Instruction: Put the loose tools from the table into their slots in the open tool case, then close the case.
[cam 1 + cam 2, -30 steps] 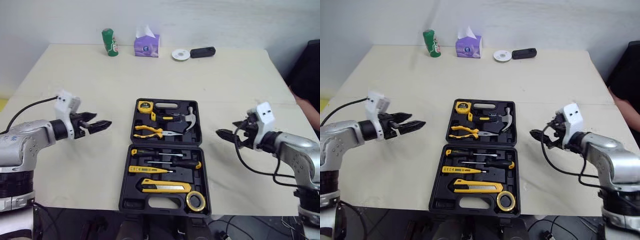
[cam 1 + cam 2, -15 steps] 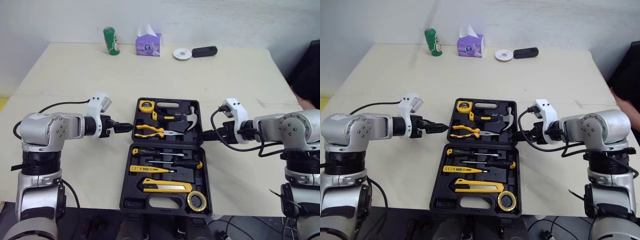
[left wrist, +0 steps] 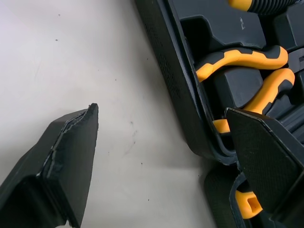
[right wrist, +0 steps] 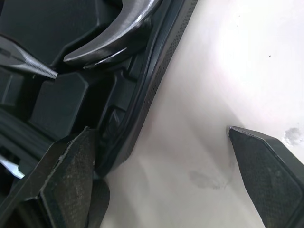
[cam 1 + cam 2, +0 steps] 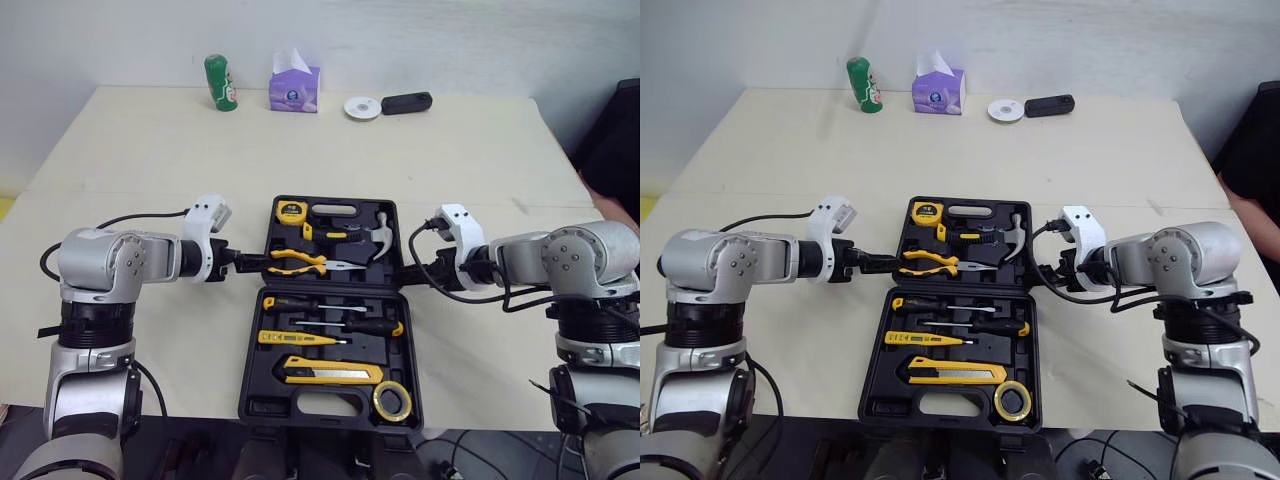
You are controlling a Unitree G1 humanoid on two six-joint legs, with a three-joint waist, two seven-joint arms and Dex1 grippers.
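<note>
Flanks the open, filled tool case (image 5: 330, 310) on the surface (image 5: 180, 150), hinge (image 5: 331, 288) running side to side, with left jaws apart at its left edge and right jaws apart at its right edge, both equally near.

I count one case (image 5: 262, 408), one hammer (image 5: 377, 240), one tape measure (image 5: 291, 212), one pliers (image 5: 300, 263). Two screwdrivers (image 5: 375, 327), one tester pen (image 5: 290, 339), one knife (image 5: 330, 375), one tape roll (image 5: 391, 402).

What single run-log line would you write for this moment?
case: open | tools: in case | left claw: open, astride case's left edge | right claw: open, astride right edge
</note>
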